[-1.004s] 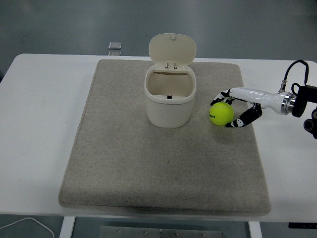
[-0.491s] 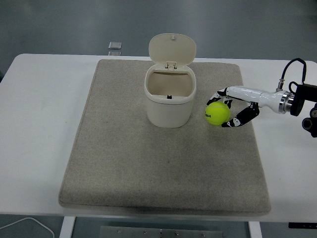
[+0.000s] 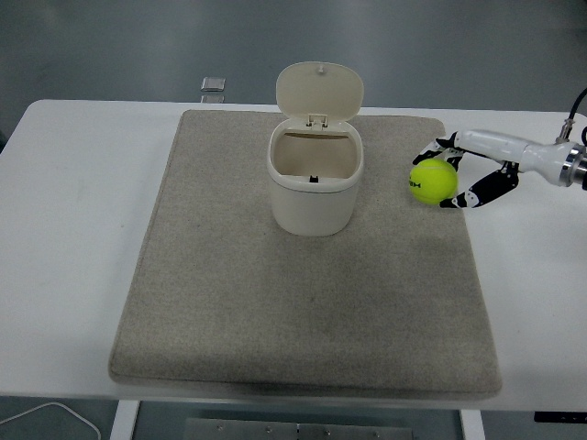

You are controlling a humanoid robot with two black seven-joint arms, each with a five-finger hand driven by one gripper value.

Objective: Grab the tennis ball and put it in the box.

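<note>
The yellow-green tennis ball [image 3: 431,181] is held in my right hand [image 3: 442,177], whose fingers are curled around it from the right side. Ball and hand are over the right part of the grey mat [image 3: 303,312], to the right of the box and apart from it. The box [image 3: 311,202] is a white bin standing on the mat's middle back; its hinged lid [image 3: 319,90] stands upright, so the inside is exposed. My right arm comes in from the right edge. The left arm does not show.
The mat covers most of the white table [image 3: 73,229]. A small grey square object [image 3: 213,84] lies at the table's far edge, behind the mat. A white cable [image 3: 46,417] shows below the table at bottom left.
My right hand closed on the ball and then moved up and to the right with it, away from the box; the ball looks raised off the mat.
</note>
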